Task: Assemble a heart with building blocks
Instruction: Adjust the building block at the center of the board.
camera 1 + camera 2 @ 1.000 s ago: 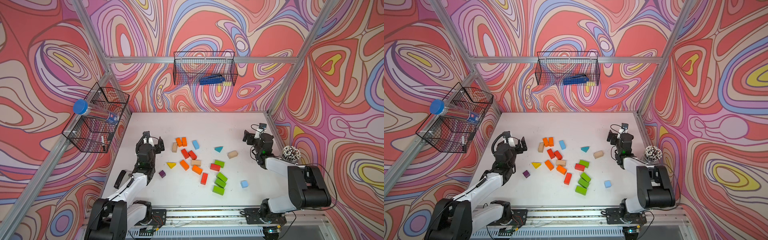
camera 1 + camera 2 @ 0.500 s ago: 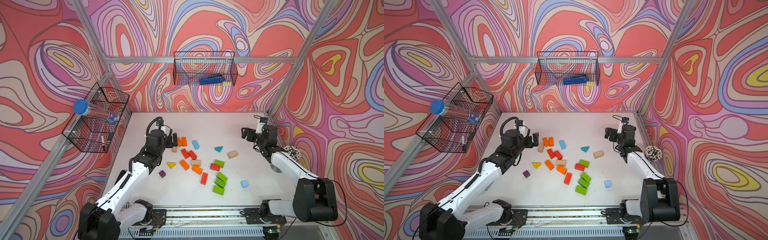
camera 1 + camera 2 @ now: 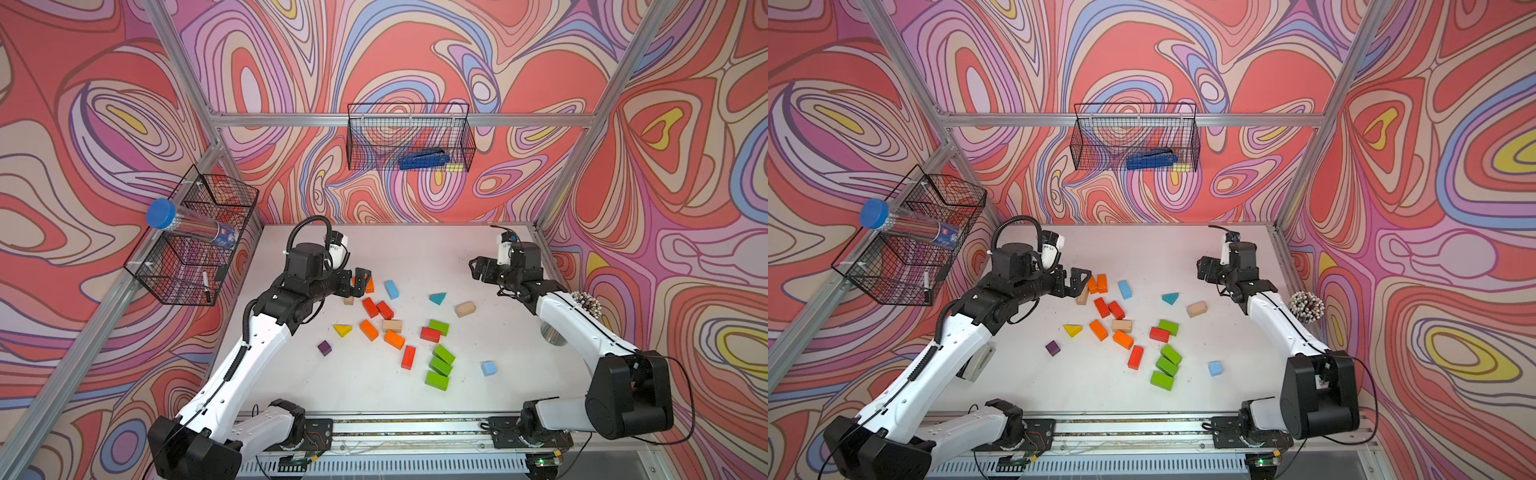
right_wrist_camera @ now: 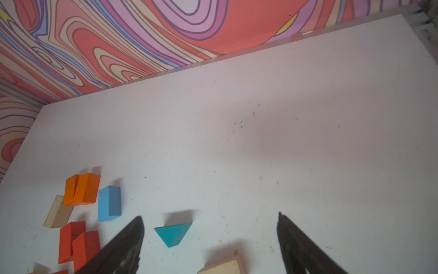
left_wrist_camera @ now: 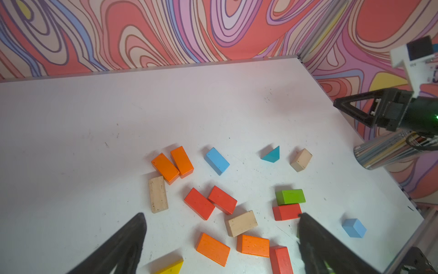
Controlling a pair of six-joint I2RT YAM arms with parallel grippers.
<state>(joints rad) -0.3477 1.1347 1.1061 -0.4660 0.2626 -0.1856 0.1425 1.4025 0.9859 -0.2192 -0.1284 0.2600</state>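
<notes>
Both top views: left hand [image 3: 360, 279] is hanging splayed, empty, beside two orange bricks [image 3: 1100, 284] at the far-left edge of the building blocks [image 3: 392, 325], which are lying scattered across the desk [image 3: 415, 253]. Right hand [image 3: 476, 269] is hovering unclenched, holding nothing, with the teal wedge [image 3: 437, 298] nearby.

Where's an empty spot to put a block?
The far strip of table behind the orange pair and teal wedge is bare. So is the near strip in front of the green bricks. The middle, around the red bricks, is crowded.
</notes>
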